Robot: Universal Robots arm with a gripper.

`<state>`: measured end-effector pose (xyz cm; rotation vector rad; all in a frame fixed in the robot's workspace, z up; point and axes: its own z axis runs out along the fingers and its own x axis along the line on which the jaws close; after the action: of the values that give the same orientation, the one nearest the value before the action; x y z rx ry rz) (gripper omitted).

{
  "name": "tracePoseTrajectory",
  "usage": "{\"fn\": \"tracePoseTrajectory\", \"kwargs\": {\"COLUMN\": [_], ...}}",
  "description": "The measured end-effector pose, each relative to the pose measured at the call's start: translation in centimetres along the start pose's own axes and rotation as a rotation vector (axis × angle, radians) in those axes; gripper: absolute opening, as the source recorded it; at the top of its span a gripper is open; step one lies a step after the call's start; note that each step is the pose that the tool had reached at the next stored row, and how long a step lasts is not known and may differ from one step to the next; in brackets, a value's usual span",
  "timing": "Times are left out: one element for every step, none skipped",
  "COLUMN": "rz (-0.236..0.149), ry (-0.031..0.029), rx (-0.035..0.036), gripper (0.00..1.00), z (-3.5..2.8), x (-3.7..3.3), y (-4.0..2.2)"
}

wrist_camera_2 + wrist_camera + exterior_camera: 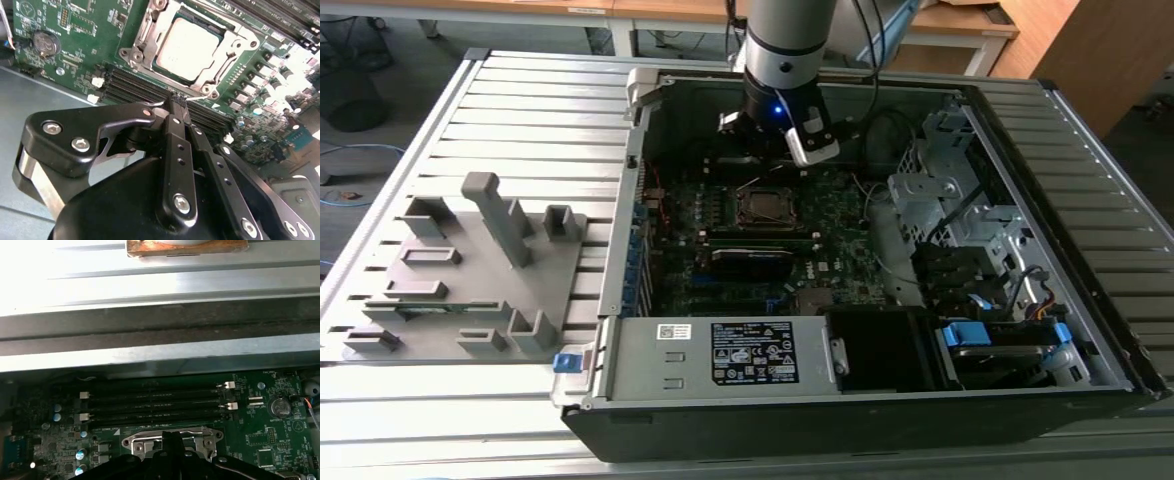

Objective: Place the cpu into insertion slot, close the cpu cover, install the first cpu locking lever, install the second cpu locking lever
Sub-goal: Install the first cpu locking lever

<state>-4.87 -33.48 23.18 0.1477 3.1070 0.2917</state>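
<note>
Closest to the lens we find the tool [178, 100], clenched, its tips against a thin locking lever [156, 104] at the socket edge. Beyond it, the cpu [189, 47] sits in the insertion slot [740, 207] under the closed cpu cover [145, 30]. Memory slots [132, 87] run alongside. The open computer case [854, 430] lies on a slatted table [520, 100] beside a grey fixture [467, 270].

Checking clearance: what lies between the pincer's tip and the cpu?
In the second wrist view, the silver rim of the cpu cover lies between the pincer and the cpu.
</note>
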Motion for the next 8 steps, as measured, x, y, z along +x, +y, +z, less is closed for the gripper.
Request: {"fn": "tracePoseTrajectory", "kwargs": {"rz": [0.01,0.021,0.032,0.037,0.037,0.037,0.037,0.037], "ry": [-0.0019,-0.0039,-0.006,-0.0068,-0.0069,-0.007,-0.0067,-0.0061], "rx": [0.0001,0.0003,0.0005,0.0006,0.0005,0.0002,-0.0019,-0.0089], "gripper": [0.11,0.11,0.11,0.11,0.11,0.11,0.11,0.11], "z": [0.04,0.07,0.09,0.11,0.11,0.12,0.12,0.13], "x": [-0.02,-0.03,-0.03,-0.03,-0.03,-0.03,-0.03,-0.03], "y": [-0.01,-0.01,-0.02,0.01,0.02,0.02,0.02,0.02]}}
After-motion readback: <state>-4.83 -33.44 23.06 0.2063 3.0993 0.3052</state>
